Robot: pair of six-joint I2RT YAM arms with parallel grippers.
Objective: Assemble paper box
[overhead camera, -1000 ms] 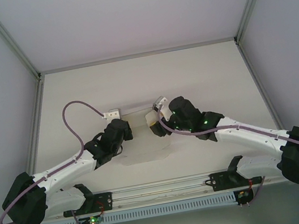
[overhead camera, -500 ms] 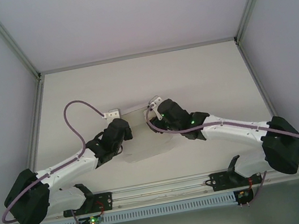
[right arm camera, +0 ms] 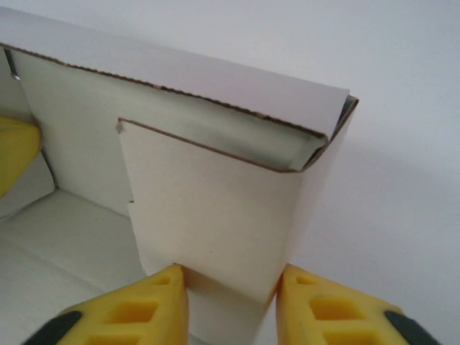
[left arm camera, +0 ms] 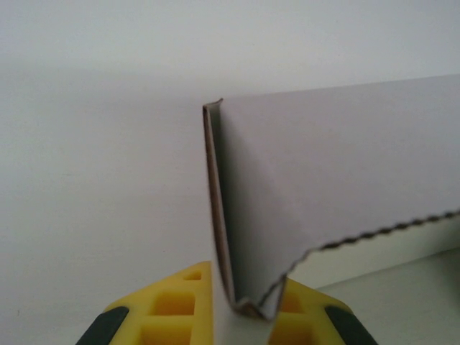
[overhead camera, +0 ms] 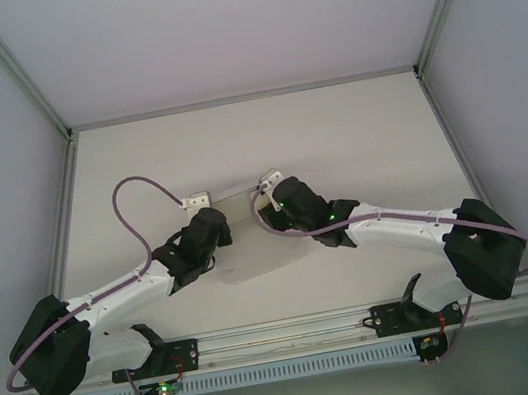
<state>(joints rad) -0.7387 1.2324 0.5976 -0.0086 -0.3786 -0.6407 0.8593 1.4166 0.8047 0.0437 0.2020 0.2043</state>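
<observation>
1. One white flat table (overhead camera: 333, 125), with grey walls on three sides, carries everything. A silver metal rail (overhead camera: 297, 332) runs along its near edge.
2. Two white-and-black jointed arms reach in from the near corners. The left arm (overhead camera: 109, 299) angles up and right, the right arm (overhead camera: 401, 225) up and left, and their wrists meet near the table's middle.
3. The white thin paperboard paper box (overhead camera: 258, 249) is part folded and lies at the table's middle between the two wrists. Its base is flat on the table, some walls are raised, and brown cut edges show.
4. A purple rubber cable (overhead camera: 128, 205) loops from the left arm over the table, left of the paper box.
5. The left gripper (left arm camera: 241, 305) has yellow fingers and is clamped tight on the paper box. A folded upright wall edge is pinched between both fingers, seen in the left wrist view.
6. The right gripper (right arm camera: 230, 287) also has yellow fingers, with its jaws partly apart. They straddle an upright end panel at a corner of the paper box, and the panel sits between the fingers (right arm camera: 154, 305). I can't tell whether they grip the panel or just bracket it.
</observation>
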